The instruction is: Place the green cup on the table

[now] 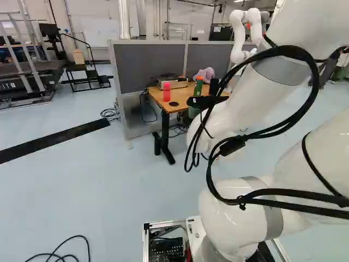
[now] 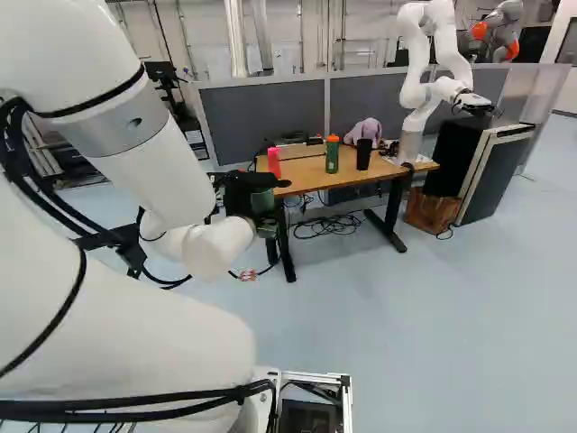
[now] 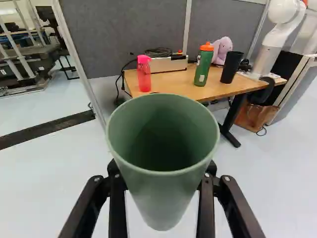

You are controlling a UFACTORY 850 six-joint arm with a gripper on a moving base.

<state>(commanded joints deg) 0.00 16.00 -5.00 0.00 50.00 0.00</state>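
Observation:
In the right base view my gripper (image 2: pixel 242 191) is before the table's near left end, partly hidden by the arm. The green cup (image 2: pixel 262 202) is held there, mouth up. Seen from the wrist, the gripper (image 3: pixel 162 184) has its black fingers on two sides of the green cup (image 3: pixel 161 196), shut on it. The cup's wide open mouth looks empty. Beyond the cup stands the wooden table (image 3: pixel 173 87), and the cup hides part of its near edge. In the left base view the green cup (image 1: pixel 193 112) shows only partly behind the gripper.
On the table stand a pink bottle (image 3: pixel 144 74), a green bottle with orange lid (image 3: pixel 203 65), a black cup (image 3: pixel 231 68), a metal box (image 3: pixel 168 64) and a purple plush toy (image 3: pixel 221 49). Another robot (image 2: pixel 415 99) is at the table's far right. Grey partitions (image 2: pixel 261 117) stand behind.

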